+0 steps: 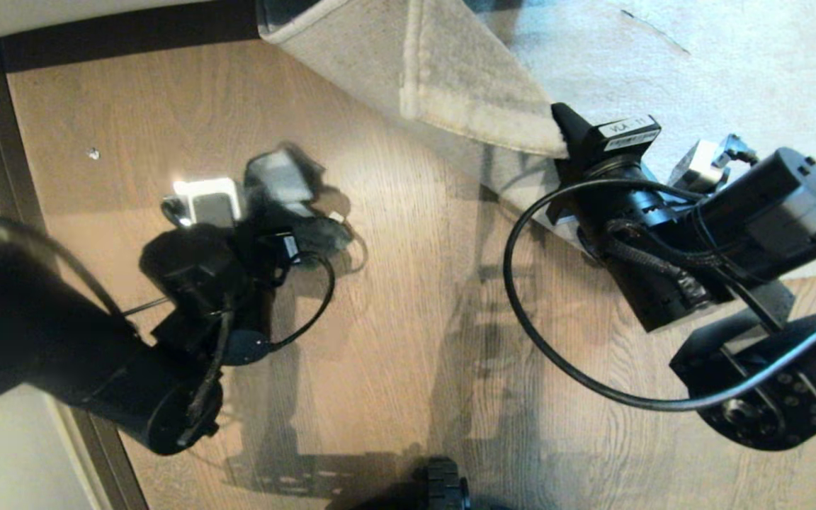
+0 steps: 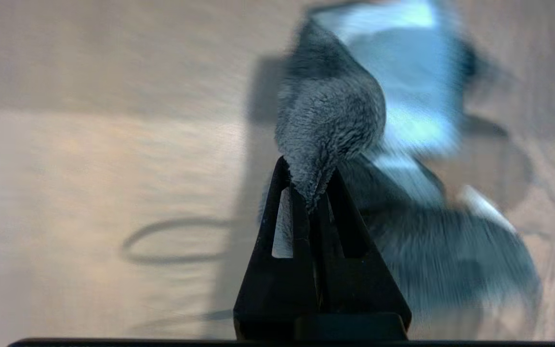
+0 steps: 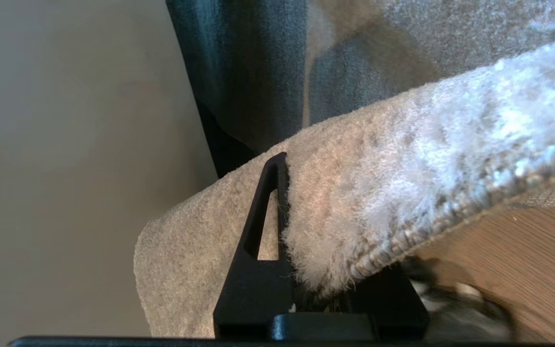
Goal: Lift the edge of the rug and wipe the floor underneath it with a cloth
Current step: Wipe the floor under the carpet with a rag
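Left tool (image 2: 312, 193) grips cloth (image 2: 330, 115) on floor (image 1: 394, 297) | right tool (image 3: 306, 270) clamps lifted rug edge (image 3: 378, 212)

A room in a home, by the wall

Warm wood-grain floor (image 1: 394, 297) planks, a pale short-pile rug (image 1: 734, 71) laid over them, and a dark skirting strip (image 1: 117, 35) under a light wall all suggest a living space.

**Wood floor, dark skirting, pale wall**

Warm brown wood-grain floor (image 1: 394, 297) fills most of the head view. A dark skirting strip (image 1: 125, 35) runs along the upper left and down the left edge, below a pale wall (image 1: 40, 18). Sunlight brightens the planks near the centre; shadows fall lower centre.
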### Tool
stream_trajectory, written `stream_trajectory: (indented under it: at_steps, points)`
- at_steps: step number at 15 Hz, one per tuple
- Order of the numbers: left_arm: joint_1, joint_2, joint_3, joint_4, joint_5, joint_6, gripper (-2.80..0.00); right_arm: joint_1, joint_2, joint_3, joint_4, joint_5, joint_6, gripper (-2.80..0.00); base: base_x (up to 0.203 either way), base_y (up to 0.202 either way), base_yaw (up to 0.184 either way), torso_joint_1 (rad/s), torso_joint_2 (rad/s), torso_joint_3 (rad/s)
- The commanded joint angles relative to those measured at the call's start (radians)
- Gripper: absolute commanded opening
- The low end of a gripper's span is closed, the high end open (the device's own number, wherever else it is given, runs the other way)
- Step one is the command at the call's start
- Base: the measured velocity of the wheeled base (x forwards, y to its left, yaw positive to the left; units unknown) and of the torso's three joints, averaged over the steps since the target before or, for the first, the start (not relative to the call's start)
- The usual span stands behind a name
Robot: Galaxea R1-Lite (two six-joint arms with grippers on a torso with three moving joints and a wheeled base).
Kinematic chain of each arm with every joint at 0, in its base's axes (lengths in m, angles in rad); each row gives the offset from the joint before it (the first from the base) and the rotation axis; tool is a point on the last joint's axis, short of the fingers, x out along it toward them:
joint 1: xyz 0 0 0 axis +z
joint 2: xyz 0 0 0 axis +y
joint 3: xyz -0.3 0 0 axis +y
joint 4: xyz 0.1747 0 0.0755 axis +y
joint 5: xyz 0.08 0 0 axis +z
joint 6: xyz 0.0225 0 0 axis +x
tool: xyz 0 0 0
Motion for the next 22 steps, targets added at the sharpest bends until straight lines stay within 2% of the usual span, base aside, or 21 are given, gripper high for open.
stream_trajectory:
  at_steps: [1, 3, 5, 7, 11, 13, 14, 18, 22]
  points:
    - [0.008, -0.176, 0.143, -0.048, 0.004, 0.004, -2.80, 0.000, -0.006, 0.000, -0.046, -0.001, 0.007, -2.80, 0.000, 0.000, 0.000, 0.000, 0.00, 0.000]
    - [-0.016, -0.264, 0.283, -0.048, 0.005, 0.014, -2.80, 0.000, -0.016, -0.002, -0.046, -0.001, 0.007, -2.80, 0.000, 0.000, 0.000, 0.000, 0.00, 0.000]
    - [-0.079, -0.319, 0.425, -0.048, 0.007, 0.021, -2.80, 0.004, -0.024, 0.001, -0.046, -0.001, 0.004, -2.80, 0.000, 0.000, 0.000, 0.000, 0.00, 0.000]
    - [-0.216, -0.348, 0.500, -0.048, 0.025, 0.024, -2.80, 0.005, -0.032, 0.005, -0.046, -0.001, 0.002, -2.80, 0.000, 0.000, 0.000, 0.000, 0.00, 0.000]
    - [-0.509, -0.319, 0.513, -0.048, 0.081, 0.027, -2.80, 0.007, -0.037, 0.009, -0.045, -0.002, -0.006, -2.80, 0.000, 0.000, 0.000, 0.000, 0.00, 0.000]
    - [-0.609, -0.226, 0.469, -0.048, 0.092, 0.028, -2.80, 0.005, -0.034, 0.009, -0.045, -0.002, -0.007, -2.80, 0.000, 0.000, 0.000, 0.000, 0.00, 0.000]
    - [-0.626, -0.176, 0.419, -0.048, 0.096, 0.026, -2.80, 0.005, -0.031, 0.009, -0.045, -0.002, -0.006, -2.80, 0.000, 0.000, 0.000, 0.000, 0.00, 0.000]
    - [-0.636, 0.027, 0.202, -0.048, 0.098, -0.005, -2.80, 0.005, -0.029, 0.009, -0.045, -0.004, -0.008, -2.80, 0.000, 0.000, 0.000, 0.000, 0.00, 0.000]
    - [-0.600, 0.212, -0.086, -0.048, 0.113, -0.017, -2.80, 0.004, -0.024, 0.009, -0.045, -0.004, -0.008, -2.80, 0.000, 0.000, 0.000, 0.000, 0.00, 0.000]
